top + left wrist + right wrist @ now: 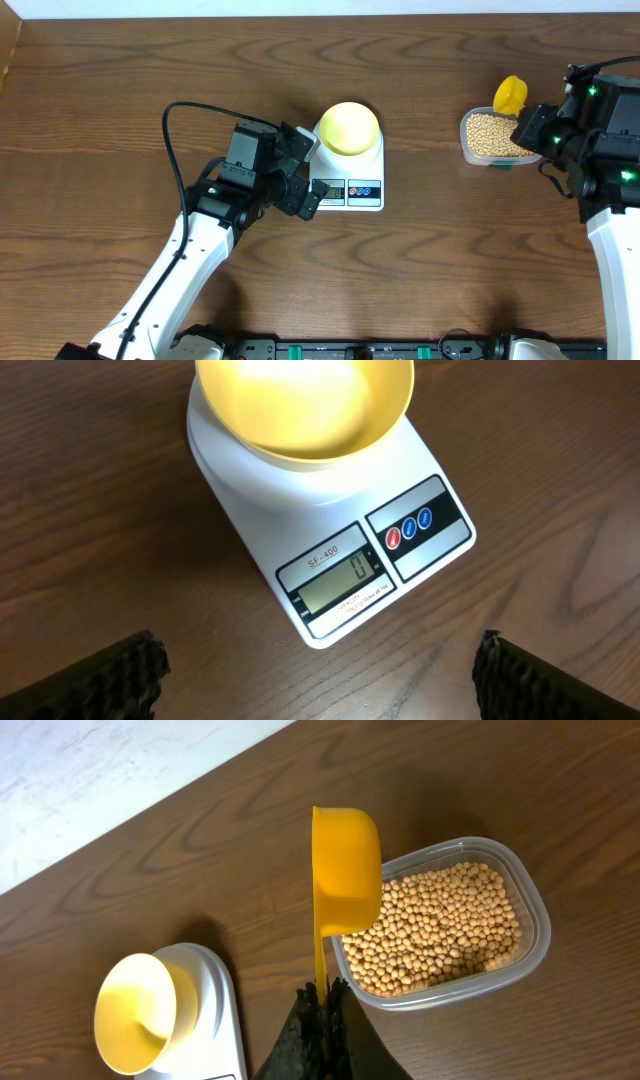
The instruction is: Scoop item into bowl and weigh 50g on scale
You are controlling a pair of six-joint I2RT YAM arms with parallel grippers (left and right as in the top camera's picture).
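Right tool is pinched tight on the thin handle of a bright yellow scoop, its two fingers closed with only the handle between them. That scoop is turned on edge, its cup at the rim of a clear plastic tub, and from these views I cannot tell whether anything is in the cup. The tub is well filled with small round tan beans and sits on the brown wooden worktop, towards its right side; from overhead the beans show as a pale patch with the scoop at the tub's far corner.

Left tool is spread wide and has hold of nothing; its dark ridged fingers sit at the lower corners of the wrist view, apart from everything. From overhead it hangs just beside the left edge of the scale.

The white scale lies flat near the middle of the worktop, well apart from the tub. Its display reads 0, and red and blue buttons sit just beside it. The pale yellow bowl stands upright on the round platform, with no beans in it; overhead, the bowl covers most of the platform
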